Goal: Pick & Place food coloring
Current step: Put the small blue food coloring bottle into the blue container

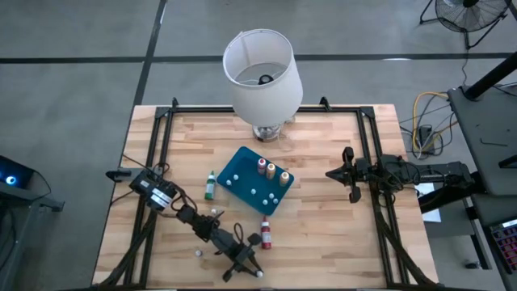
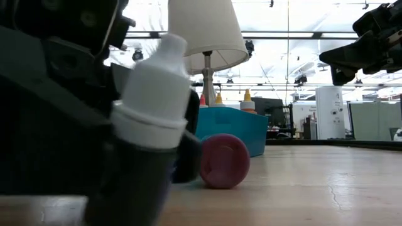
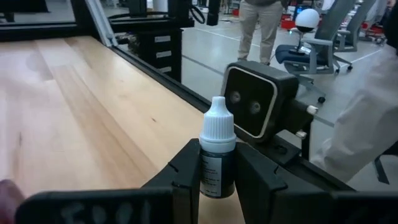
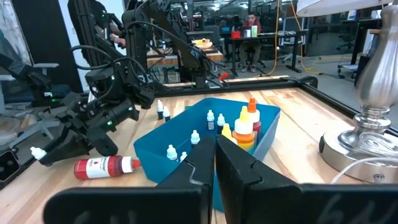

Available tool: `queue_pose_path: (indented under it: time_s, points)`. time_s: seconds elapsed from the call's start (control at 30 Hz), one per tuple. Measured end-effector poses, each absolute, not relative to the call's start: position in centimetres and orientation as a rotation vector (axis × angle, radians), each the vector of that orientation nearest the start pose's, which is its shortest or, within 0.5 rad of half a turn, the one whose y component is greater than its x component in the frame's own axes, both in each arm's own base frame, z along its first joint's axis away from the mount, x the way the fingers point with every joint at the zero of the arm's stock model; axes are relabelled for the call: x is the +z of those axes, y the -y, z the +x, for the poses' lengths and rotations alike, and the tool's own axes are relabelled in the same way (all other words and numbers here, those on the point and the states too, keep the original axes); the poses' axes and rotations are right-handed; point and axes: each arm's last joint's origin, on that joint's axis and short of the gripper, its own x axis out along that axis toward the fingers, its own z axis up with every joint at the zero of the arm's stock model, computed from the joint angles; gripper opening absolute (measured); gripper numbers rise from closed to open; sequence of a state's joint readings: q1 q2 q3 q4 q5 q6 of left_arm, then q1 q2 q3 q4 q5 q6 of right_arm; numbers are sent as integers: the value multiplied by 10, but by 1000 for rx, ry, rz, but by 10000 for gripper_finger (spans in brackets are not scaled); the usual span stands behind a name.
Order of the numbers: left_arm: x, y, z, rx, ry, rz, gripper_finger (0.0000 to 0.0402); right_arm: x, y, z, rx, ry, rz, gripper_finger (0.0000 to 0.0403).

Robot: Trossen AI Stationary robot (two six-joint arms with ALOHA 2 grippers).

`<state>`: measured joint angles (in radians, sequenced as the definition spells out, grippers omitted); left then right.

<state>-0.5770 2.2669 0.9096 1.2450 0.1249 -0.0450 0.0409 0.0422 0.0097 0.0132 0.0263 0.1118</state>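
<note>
Here we see the left tool (image 3: 217, 186) clamped on a small dark dropper bottle (image 3: 217, 163) with a white cap, held upright between its fingers near the front edge of the bench (image 1: 323, 234). A red food coloring bottle (image 1: 265, 234) lies on its side just beside that tool, its round end facing the low camera. A green bottle (image 1: 210, 185) lies on the wood close to the left side of the blue tray (image 1: 242, 166). Inside the tray stand three larger bottles (image 4: 245, 127) in yellow, orange and red, plus several small white-capped ones; we cannot quite tell their colours. A lamp (image 1: 262, 69) with a white shade stands behind the tray. The right tool (image 4: 216, 163) hangs above the bench's right side, well apart from the tray, fingers pressed together and empty. People show in the room beyond.
</note>
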Motion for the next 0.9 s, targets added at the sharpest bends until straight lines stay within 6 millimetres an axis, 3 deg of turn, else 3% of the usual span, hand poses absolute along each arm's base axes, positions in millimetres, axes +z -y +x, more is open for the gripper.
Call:
queue_pose_path:
  time_s: [0.9]
  points:
    - [67, 225, 343, -702, -55, -55, 72, 165, -3, 100, 13, -20, 111, 8]
